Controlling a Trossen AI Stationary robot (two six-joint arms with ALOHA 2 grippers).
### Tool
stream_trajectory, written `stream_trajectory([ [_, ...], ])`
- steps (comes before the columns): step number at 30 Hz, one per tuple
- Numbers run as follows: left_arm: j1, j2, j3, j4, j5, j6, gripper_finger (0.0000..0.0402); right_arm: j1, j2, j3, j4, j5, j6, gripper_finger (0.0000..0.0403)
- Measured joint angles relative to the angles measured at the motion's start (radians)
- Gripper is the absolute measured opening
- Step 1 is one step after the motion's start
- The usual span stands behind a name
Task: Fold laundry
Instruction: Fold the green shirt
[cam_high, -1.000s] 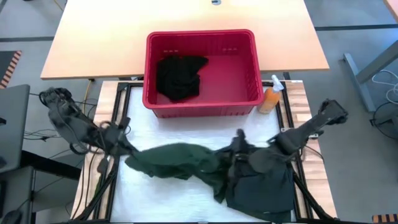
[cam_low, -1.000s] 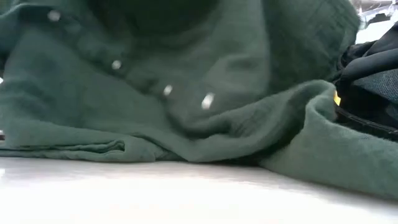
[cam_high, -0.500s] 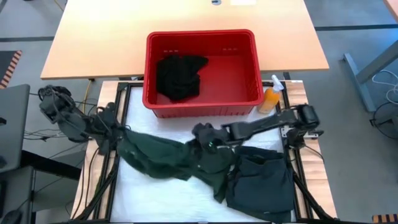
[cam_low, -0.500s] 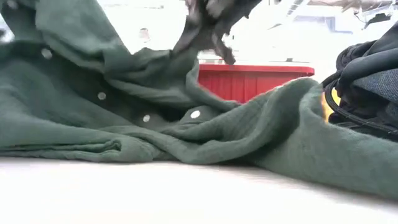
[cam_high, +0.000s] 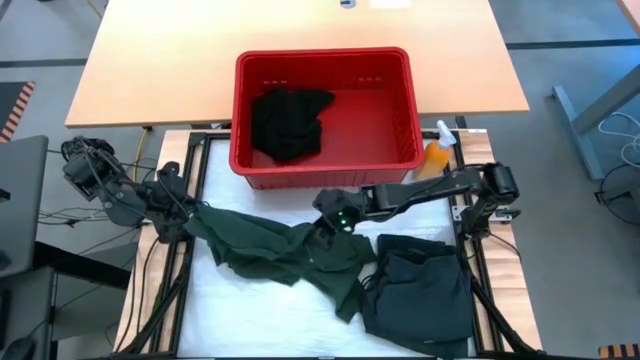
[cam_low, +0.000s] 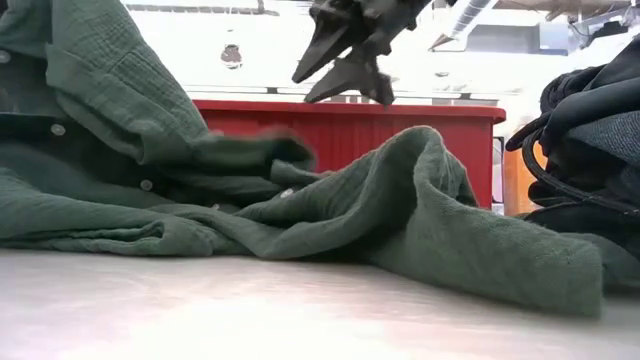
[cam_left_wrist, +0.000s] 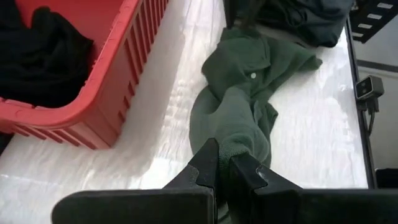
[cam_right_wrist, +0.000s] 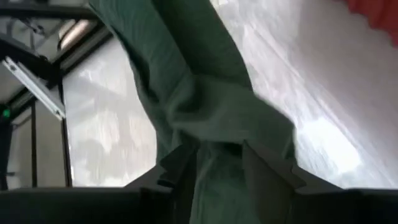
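Even, bright overhead light falls on the counter (cam_high: 300, 330), casting only soft shadows. The low view's background glares white. The right wrist view is smeared with blur, and glare patches whiten the counter there.

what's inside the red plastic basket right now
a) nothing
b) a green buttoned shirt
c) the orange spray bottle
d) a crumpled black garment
d: the high view shows a crumpled black garment lying in the left part of the red plastic basket, while the green buttoned shirt lies on the table in front of it.

No readable text, no labels, no brands, no numbers, no signs on anything in view
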Motion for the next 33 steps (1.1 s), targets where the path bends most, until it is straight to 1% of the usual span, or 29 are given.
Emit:
stream_trajectory([
  [5,0.0,0.0,0.0,-0.016,0.0,0.0,0.0,0.089,-0.009,0.0,-0.053,0.017,-0.012,0.017],
  [9,0.0,0.0,-0.001,-0.016,0.001,0.0,0.0,0.186,0.046,0.0,-0.039,0.032,-0.119,0.0169],
  [11,0.0,0.0,-0.001,-0.016,0.001,0.0,0.0,0.233,0.085,0.0,-0.041,0.077,-0.17,0.0169],
  [16,0.0,0.0,-0.002,-0.01,0.0,0.022,0.0,0.308,0.178,0.0,-0.029,0.267,-0.244,0.0169],
  [19,0.0,0.0,-0.002,-0.009,0.0,0.026,0.0,0.316,0.22,-0.001,-0.024,0.341,-0.229,0.0169],
  [24,0.0,0.001,-0.002,-0.009,0.0,0.026,0.0,0.323,0.241,0.0,-0.018,0.433,-0.152,0.0169],
  [30,0.0,0.001,-0.002,-0.009,0.004,0.022,0.0,0.329,0.221,0.0,-0.017,0.452,-0.15,0.0169],
  [33,0.0,0.001,-0.002,-0.008,0.005,0.021,0.0,0.334,0.212,0.0,-0.018,0.491,-0.151,0.0169],
])
